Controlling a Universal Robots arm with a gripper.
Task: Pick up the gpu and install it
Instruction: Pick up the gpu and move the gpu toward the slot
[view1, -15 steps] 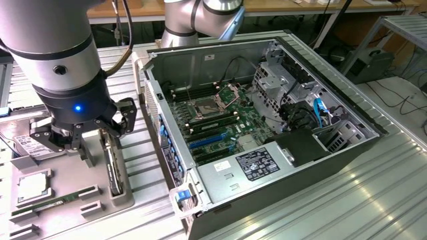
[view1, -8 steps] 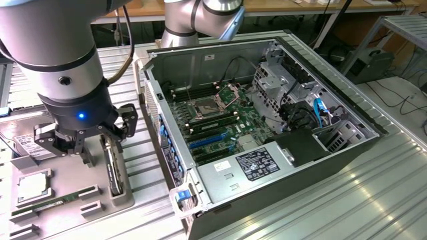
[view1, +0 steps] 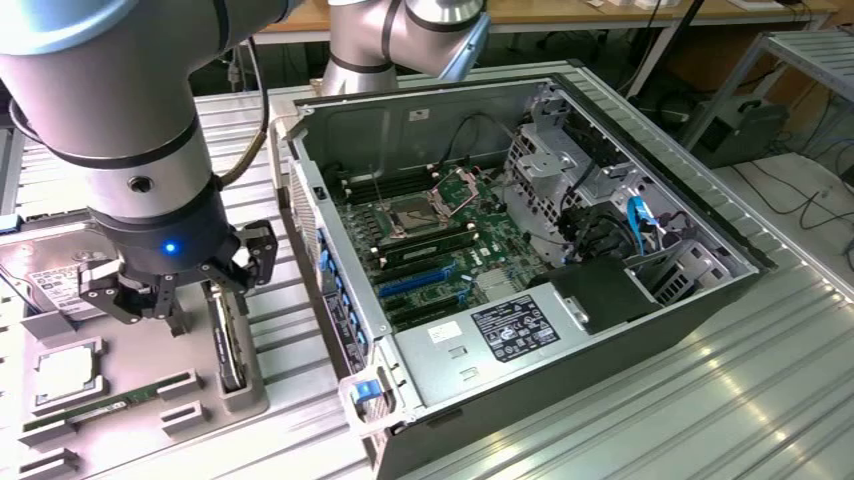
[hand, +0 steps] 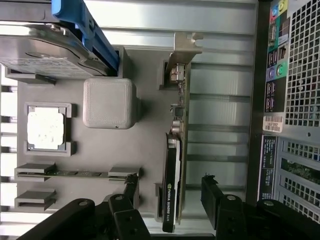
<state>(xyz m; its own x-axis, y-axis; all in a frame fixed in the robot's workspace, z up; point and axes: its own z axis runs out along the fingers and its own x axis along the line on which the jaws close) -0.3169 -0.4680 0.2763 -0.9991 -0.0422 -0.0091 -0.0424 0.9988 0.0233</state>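
Wide open, the gripper (hand: 169, 180) hangs over the grey tray (hand: 145, 130), with one finger on each side of the graphics card (hand: 172, 155) and a gap left on both sides. It holds nothing. In the exterior view the gripper (view1: 187, 295) sits low above the tray (view1: 134, 355), just over the card's upper edge.

The graphics card (view1: 230, 340) stands on its long edge in a slot along the side of the tray nearest the computer case (view1: 534, 250). The wrist view shows its black cover between the fingers (hand: 210, 197) and its silver bracket at the far end of the slot.

Other parts rest on the same tray:
- a hard drive (hand: 50, 55) with a blue clip, at the tray end where the card's bracket is
- a pale grey block (hand: 109, 102) near the middle
- a processor chip (hand: 46, 127) in a square seat
- a thin memory stick (hand: 70, 173) lying in a holder beside the chip

The computer case lies open just beside the tray, on the exterior view's right, with its circuit board showing.
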